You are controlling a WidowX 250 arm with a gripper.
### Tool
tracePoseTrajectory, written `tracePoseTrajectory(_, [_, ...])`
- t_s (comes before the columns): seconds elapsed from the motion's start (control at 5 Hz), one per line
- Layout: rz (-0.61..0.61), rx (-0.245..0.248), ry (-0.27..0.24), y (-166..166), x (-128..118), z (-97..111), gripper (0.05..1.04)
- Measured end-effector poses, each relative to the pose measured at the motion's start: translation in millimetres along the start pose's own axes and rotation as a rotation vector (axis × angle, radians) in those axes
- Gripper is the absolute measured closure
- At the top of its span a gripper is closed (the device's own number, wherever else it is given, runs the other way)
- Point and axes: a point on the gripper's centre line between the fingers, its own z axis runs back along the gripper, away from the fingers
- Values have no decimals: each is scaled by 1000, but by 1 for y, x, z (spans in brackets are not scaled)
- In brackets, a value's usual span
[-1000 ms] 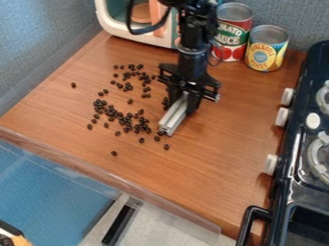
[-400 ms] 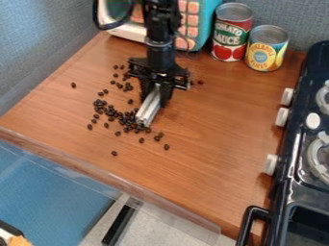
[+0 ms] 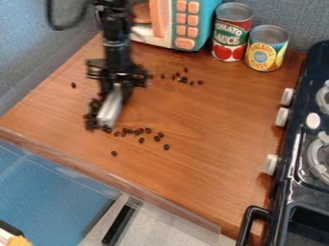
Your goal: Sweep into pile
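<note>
Technician: State the clearances.

Arm: My gripper (image 3: 120, 91) hangs over the left part of the counter (image 3: 212, 125), as viewed. The grey-blue wall (image 3: 35, 43) bounds the left side. The near edge runs at a slant below the tool, apart from it. The black stove (image 3: 297, 180) bounds the right side, well apart from my gripper.

Technician: State the tool condition.

Arm: My jaws are closed on a pale, straight bar (image 3: 111, 108), which slants downward toward the near edge.

Technician: Locate the material.

Arm: Dark beans (image 3: 137, 131) form a dense cluster along the left side of the bar and a band from its lower end toward the right. I cannot tell how many touch the bar. A looser group lies beyond my gripper, toward the two cans. One bean lies apart near the left edge, another toward the near edge.

Technician: Describe surface and surroundings.

Arm: The surface is brown with wood grain. At the back stands a teal and white toy appliance (image 3: 215, 19) with orange buttons; the cans are beside it.

Technician: Report labels.

Arm: The taller can (image 3: 232, 31) has a red and green label picturing tomatoes. The shorter can (image 3: 267, 49) has a yellow and blue label. Both bear print.
</note>
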Motion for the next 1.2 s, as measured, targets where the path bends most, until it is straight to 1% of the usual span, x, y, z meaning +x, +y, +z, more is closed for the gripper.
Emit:
tracePoseTrajectory(0.2, [12, 10, 9, 12, -10, 0, 693])
tracePoseTrajectory(0.4, [35, 4, 18, 25, -18, -1, 693])
tracePoseTrajectory(0.6, [26, -17, -10, 25, -20, -1, 693])
tracePoseTrajectory(0.8, [-65, -34, -44, 9, -23, 2, 693])
tracePoseTrajectory(1.0, [-142, -71, -55, -20, -26, 10, 694])
tracePoseTrajectory(1.2, [-211, -115, -100, -47, -26, 34, 694])
